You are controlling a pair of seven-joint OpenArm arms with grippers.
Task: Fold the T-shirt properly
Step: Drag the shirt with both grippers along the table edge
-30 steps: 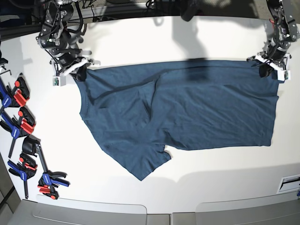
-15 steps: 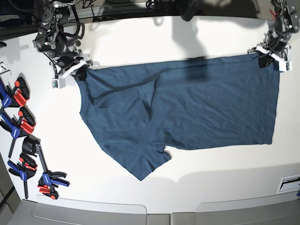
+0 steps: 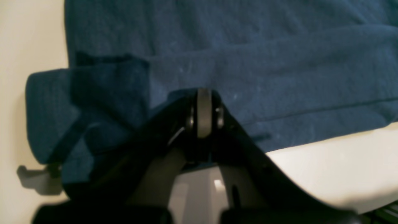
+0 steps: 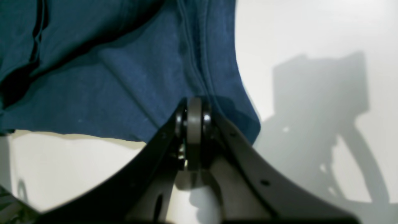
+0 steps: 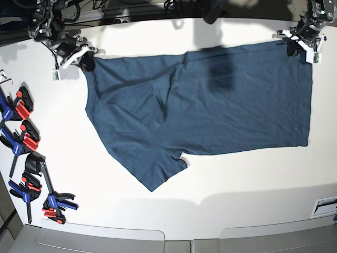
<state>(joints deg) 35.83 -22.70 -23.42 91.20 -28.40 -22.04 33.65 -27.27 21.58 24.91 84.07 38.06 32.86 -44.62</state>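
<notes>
Cloth, a dark navy-teal cotton T-shirt [image 5: 210,105], is lying long axis 9-to-3, stretching between right gripper [image 5: 84,57] at 10 and left gripper [image 5: 296,46] at 2, both pinching its far edge.

Each arm ends in a black gripper with white plastic parts. In the base view the right gripper [image 5: 84,58] shows a white bracket and a small white tag with a green spot on its outer end, below dark metal links and loose black cables. The left gripper [image 5: 301,46] has the same white bracket and tag. From the wrist cameras, each gripper looks like two black curved plates that meet at the tip around a grey roller [image 4: 194,137] with dark round bolts on both sides. Small screw holes dot the plates. A pale grey housing [image 3: 199,199] sits behind them.
</notes>
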